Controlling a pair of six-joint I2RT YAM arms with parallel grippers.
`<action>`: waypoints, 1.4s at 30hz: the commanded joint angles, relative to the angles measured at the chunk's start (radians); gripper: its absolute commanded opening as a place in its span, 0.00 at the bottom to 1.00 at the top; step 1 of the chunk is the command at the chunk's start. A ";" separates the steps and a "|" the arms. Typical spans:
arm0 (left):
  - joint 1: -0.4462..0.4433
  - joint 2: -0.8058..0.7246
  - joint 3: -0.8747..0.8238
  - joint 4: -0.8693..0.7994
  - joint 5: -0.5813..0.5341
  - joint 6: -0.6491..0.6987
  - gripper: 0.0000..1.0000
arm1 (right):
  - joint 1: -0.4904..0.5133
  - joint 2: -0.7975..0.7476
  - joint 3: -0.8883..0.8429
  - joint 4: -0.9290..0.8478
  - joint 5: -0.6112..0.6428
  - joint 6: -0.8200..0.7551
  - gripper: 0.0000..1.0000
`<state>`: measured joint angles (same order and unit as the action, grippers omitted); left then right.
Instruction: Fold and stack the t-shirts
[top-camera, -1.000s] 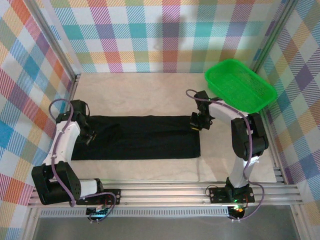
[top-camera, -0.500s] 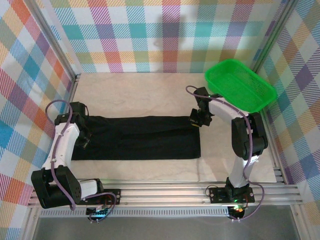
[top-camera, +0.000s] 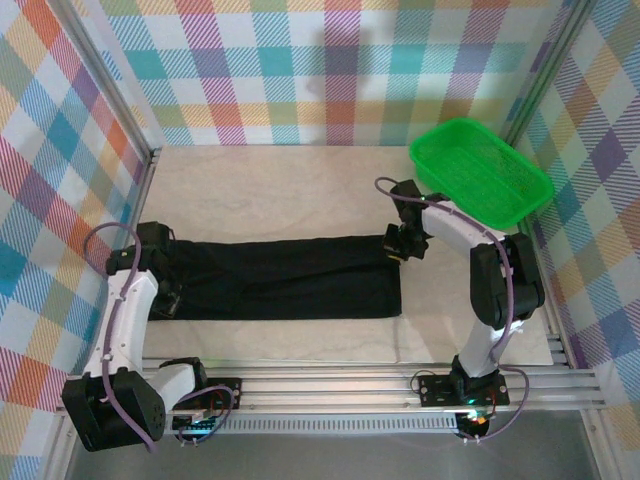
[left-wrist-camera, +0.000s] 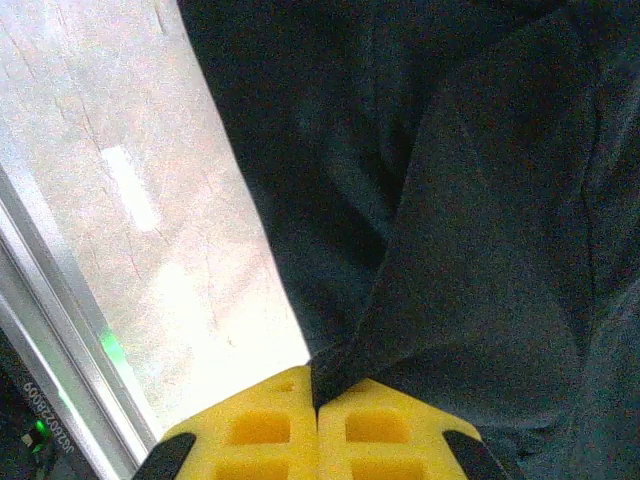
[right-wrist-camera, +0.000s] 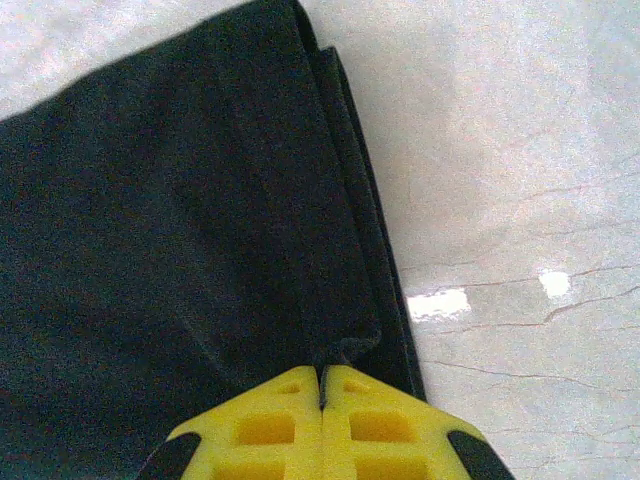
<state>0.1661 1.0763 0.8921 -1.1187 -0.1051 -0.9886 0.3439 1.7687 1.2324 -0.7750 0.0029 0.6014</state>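
Pinching opposite ends of the black t-shirt (top-camera: 285, 278) with left tool (left-wrist-camera: 318, 385) and right tool (right-wrist-camera: 322, 372), long axis running across the desk (top-camera: 280, 190).

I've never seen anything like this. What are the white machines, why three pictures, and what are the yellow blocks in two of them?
They are two robot arms bolted to the near edge of a table. The wide picture comes from a fixed camera above and behind them, showing the left arm and right arm. The other two come from a camera on each wrist; the yellow blocks are the fingers of that arm's tool. A black t-shirt lies on the table in a long strip, and a green mesh basket sits at the far right. The left tool and right tool are each shut on one end of the t-shirt.
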 joint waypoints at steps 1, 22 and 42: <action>0.000 0.006 -0.052 0.016 0.040 -0.019 0.00 | 0.007 0.022 -0.025 0.004 -0.011 0.024 0.00; 0.236 0.406 0.273 0.352 0.320 0.272 0.43 | 0.025 0.037 0.063 0.148 -0.159 0.098 0.10; 0.305 0.827 0.522 0.344 0.294 0.543 0.43 | 0.023 0.286 0.220 0.029 -0.064 0.074 0.29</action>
<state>0.4503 1.9034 1.3911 -0.7536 0.2382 -0.4740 0.3725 2.0304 1.4231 -0.6777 -0.1055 0.6918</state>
